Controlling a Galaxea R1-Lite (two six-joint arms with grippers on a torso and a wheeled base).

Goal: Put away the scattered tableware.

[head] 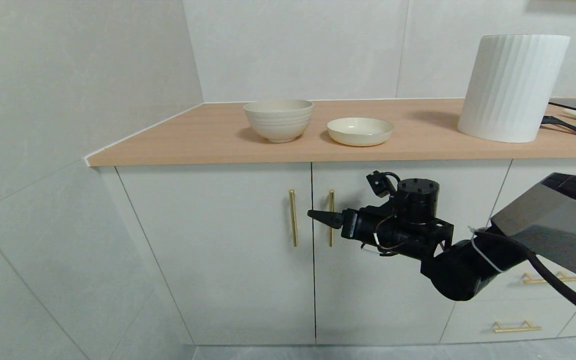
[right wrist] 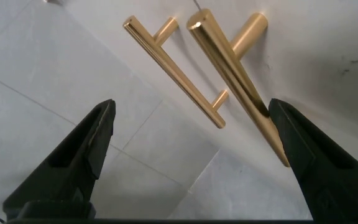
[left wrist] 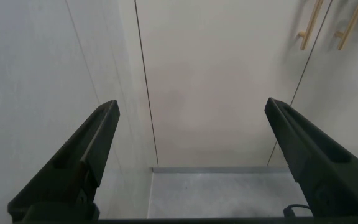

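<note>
A cream ribbed bowl (head: 278,119) and a shallow cream dish (head: 360,131) sit side by side on the wooden countertop (head: 193,142). Below them, my right gripper (head: 324,218) is level with the gold handle (head: 331,217) of the right cabinet door. In the right wrist view this gripper (right wrist: 191,112) is open, with that handle (right wrist: 235,87) close between its fingers and the left door's handle (right wrist: 173,71) just beyond. My left gripper (left wrist: 191,106) is open and holds nothing, low before the left cabinet door (left wrist: 216,93).
A tall white ribbed container (head: 513,85) stands on the counter's right, with dark utensils (head: 575,122) beside it. Both cabinet doors are shut. Drawers with gold pulls (head: 515,327) lie lower right. A tiled wall (head: 43,150) bounds the left side.
</note>
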